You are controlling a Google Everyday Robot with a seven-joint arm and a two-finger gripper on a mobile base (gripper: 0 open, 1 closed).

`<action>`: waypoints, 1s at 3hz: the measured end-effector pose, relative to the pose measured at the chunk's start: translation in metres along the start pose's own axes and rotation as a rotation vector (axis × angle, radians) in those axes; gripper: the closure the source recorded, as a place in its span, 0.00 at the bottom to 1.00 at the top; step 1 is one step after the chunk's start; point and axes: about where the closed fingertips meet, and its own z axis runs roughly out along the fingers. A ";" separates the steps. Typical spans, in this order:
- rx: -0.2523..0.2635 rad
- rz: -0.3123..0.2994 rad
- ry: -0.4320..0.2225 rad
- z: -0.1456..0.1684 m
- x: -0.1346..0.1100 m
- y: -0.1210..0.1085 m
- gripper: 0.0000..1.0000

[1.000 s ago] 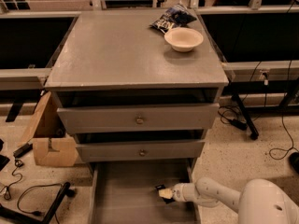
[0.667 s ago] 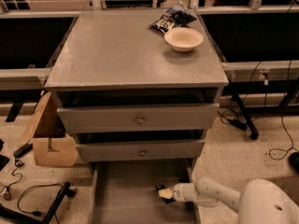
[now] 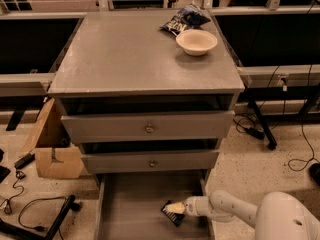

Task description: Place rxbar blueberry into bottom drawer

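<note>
The bottom drawer (image 3: 127, 209) is pulled open below the grey cabinet, its plain grey floor showing. My gripper (image 3: 174, 208) reaches in from the lower right, low over the drawer's right side. A small flat dark navy bar, the rxbar blueberry (image 3: 172, 215), lies right at the fingertips, touching or resting on the drawer floor. The arm (image 3: 225, 209) runs back to the white body at the bottom right.
A cream bowl (image 3: 196, 42) and a glossy dark-blue-and-white snack bag (image 3: 182, 19) sit at the back right of the cabinet top (image 3: 125, 54). Two upper drawers with brass knobs (image 3: 149, 129) are slightly open. A cardboard box (image 3: 52, 149) and cables lie on the floor at left.
</note>
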 end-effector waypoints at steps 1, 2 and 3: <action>-0.001 -0.003 0.001 0.001 0.000 0.001 0.00; 0.031 -0.031 0.024 0.001 -0.001 0.014 0.00; 0.129 -0.135 0.074 -0.019 -0.024 0.038 0.00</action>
